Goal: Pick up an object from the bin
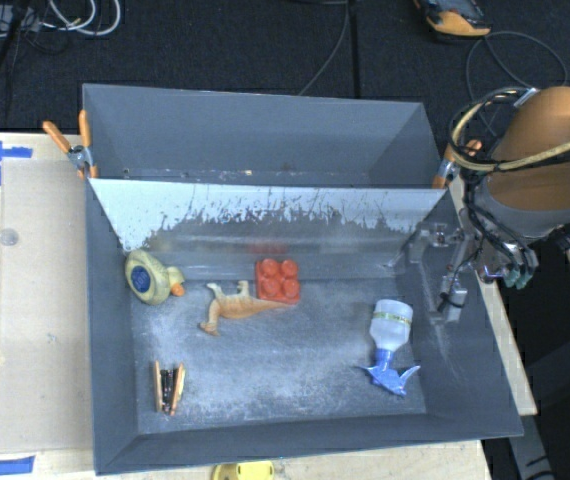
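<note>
Right of the bottle (392, 330) and a touch farther back hangs the gripper (450, 303), low by the bin (265, 148) wall; open or shut, I cannot tell, and nothing shows in its grasp. That white bottle is the nearest pick, I'd say. It lies just left of the gripper and slightly toward the front, long axis running front to back, blue end (390, 378) frontmost. Well left of the bottle sit a red block (277, 280) and an orange dinosaur (235, 306). Beyond them are a yellow toy (148, 278) and, toward the front, a clip (169, 386).
</note>
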`<state>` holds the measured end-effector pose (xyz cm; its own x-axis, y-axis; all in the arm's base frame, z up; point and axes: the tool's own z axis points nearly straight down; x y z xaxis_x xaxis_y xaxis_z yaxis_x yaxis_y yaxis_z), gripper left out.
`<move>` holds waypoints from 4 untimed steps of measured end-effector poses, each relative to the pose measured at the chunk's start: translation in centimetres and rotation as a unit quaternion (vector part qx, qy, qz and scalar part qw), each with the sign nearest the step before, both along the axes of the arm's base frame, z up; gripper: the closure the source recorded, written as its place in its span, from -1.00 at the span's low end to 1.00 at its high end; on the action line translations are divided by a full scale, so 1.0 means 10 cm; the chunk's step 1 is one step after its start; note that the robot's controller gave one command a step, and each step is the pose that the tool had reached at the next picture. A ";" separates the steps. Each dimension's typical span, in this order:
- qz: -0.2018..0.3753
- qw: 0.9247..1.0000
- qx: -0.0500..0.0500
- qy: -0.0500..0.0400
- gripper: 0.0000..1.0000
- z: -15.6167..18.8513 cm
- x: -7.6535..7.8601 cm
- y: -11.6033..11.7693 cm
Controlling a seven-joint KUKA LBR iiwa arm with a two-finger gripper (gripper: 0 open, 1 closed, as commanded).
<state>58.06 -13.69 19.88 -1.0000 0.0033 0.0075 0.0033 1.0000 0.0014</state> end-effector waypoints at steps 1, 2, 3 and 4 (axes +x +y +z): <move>0.001 1.000 -0.001 -0.003 -1.00 0.05 0.01 0.01; 0.029 1.000 -0.001 -0.005 -1.00 -0.36 -0.16 0.08; 0.103 0.995 0.000 -0.003 -1.00 -0.76 -0.28 0.14; 0.201 0.980 0.000 -0.005 1.00 -1.30 -0.14 0.00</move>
